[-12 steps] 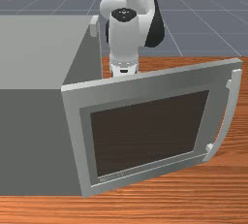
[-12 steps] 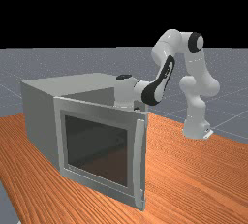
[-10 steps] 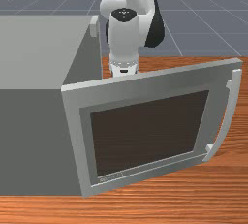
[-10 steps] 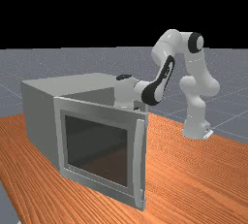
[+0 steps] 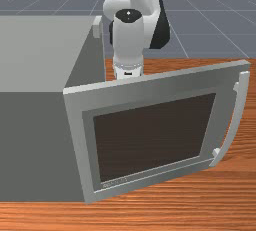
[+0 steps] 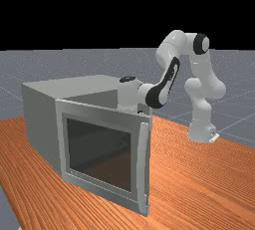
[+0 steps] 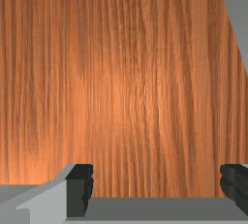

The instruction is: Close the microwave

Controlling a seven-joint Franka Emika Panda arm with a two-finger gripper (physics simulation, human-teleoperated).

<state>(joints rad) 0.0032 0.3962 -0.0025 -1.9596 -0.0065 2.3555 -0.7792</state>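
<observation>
The table (image 5: 165, 217) is carrying the microwave (image 5: 30, 145), whose body is sitting toward the front view's 9 o'clock, also at 9 o'clock in the far view. The arm (image 6: 205, 87) is standing on the far view's 3 o'clock side and reaching across, its hand coming down at the front view's 12 o'clock, beyond the door. The door (image 5: 150, 89) is standing wide open, its hinged edge meeting the body and its free edge pointing toward the front view's 3 o'clock. Its pane (image 5: 155, 137) and outer face are facing the front camera. The claw (image 7: 156, 186) is hanging on the inner side, with the door just beside it; whether the two are touching, I cannot tell. The handle (image 6: 143, 167) is standing at the free edge, at the front view's 3 o'clock, well apart from the claw and ungripped. The fingers (image 7: 80, 189) are standing well spread, gripping nothing. Finding on progress: the arm is standing near the door, but closure is lacking entirely and the full swing is awaiting completion. In my judgement the claw is occupying the door's closing path; pushing from there toward the front camera would be opening it further. The next move is probably calling for clearing the free edge, working from the outer face or handle, then swinging the door in until it is sitting flush.
</observation>
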